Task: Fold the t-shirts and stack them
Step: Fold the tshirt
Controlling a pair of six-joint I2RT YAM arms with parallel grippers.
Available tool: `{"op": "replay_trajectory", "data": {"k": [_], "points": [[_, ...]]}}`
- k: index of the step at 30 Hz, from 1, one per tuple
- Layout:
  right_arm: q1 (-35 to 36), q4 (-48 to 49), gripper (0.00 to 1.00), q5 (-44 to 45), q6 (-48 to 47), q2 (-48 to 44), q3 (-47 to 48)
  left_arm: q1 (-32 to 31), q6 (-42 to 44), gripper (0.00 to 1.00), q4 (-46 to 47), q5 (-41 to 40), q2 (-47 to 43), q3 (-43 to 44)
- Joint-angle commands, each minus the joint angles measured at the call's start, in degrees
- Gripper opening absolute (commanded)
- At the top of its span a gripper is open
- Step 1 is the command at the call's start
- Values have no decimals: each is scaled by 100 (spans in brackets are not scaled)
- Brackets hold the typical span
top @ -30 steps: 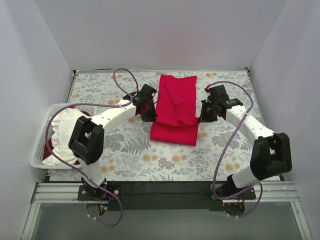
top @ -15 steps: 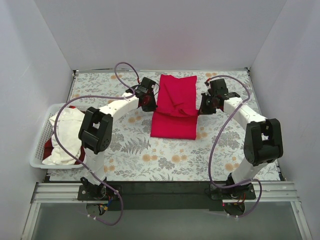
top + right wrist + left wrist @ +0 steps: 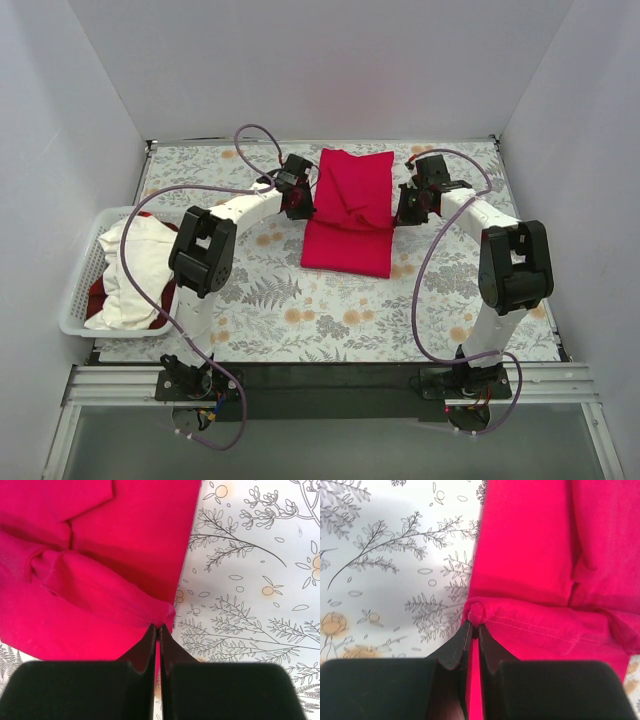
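at far left i see the basket point(image 3: 68, 318) holding a white t-shirt point(image 3: 135, 265) and part of a red t-shirt point(image 3: 96, 298). my left gripper point(image 3: 472, 626) is pressed together, pinching the hem's left corner of the crimson t-shirt point(image 3: 350, 215), which lies part-folded mid-table on the floral cloth point(image 3: 300, 310). my right gripper point(image 3: 159, 627) pinches the hem's right corner.

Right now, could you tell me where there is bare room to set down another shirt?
Widest free patch: floral cloth between the red shirt and the arm bases. A smaller one lies beyond the basket, far left. Crowded beside the shirt, where left gripper and right gripper pinch its edges.
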Motion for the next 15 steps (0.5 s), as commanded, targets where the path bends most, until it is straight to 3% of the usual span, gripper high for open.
{"op": "replay_trajectory", "data": {"k": [1, 11, 15], "points": [[-88, 220, 1, 112, -65, 107, 152, 72, 187, 0, 208, -76, 88, 210], [-141, 387, 1, 156, -39, 389, 222, 72, 249, 0, 366, -190, 247, 210], [-133, 396, 15, 25, -74, 363, 309, 72, 223, 14, 357, -242, 142, 166]]}}
